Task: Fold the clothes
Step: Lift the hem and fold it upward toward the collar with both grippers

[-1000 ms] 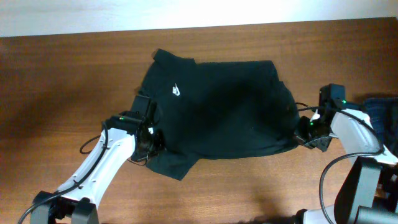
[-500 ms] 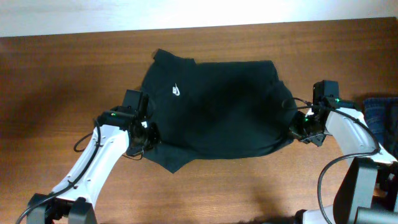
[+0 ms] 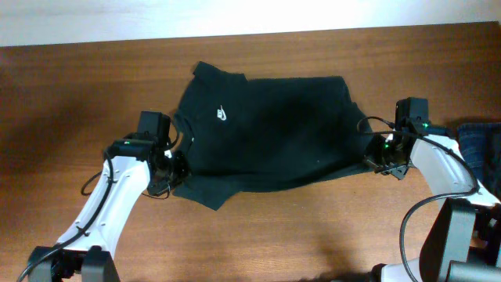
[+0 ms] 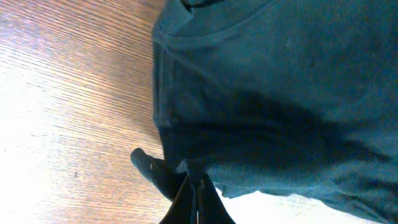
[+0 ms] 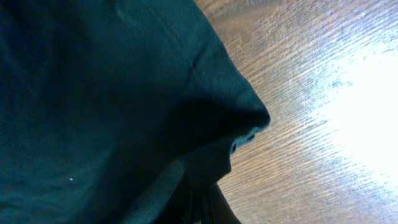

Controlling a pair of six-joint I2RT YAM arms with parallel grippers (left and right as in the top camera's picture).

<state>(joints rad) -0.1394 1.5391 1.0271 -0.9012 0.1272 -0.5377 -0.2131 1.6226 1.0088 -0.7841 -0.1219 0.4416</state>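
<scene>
My left gripper point(image 3: 173, 166) and right gripper point(image 3: 375, 159) are each clamped on an edge of the black shirt point(image 3: 266, 133), which is spread on the table point(image 3: 70, 94). Both bites look thin, so an uneven lift could let the cloth slip.

A small white swoosh logo point(image 3: 222, 115) is showing on the chest of the black T-shirt point(image 3: 274, 133) in the overhead view; it is standing alone as a bare mark, with no lettering beside it that can be read. Both wrist views are showing only plain dark fabric and the grain of the worktop point(image 4: 62, 93), with no words, numbers or labels.
</scene>
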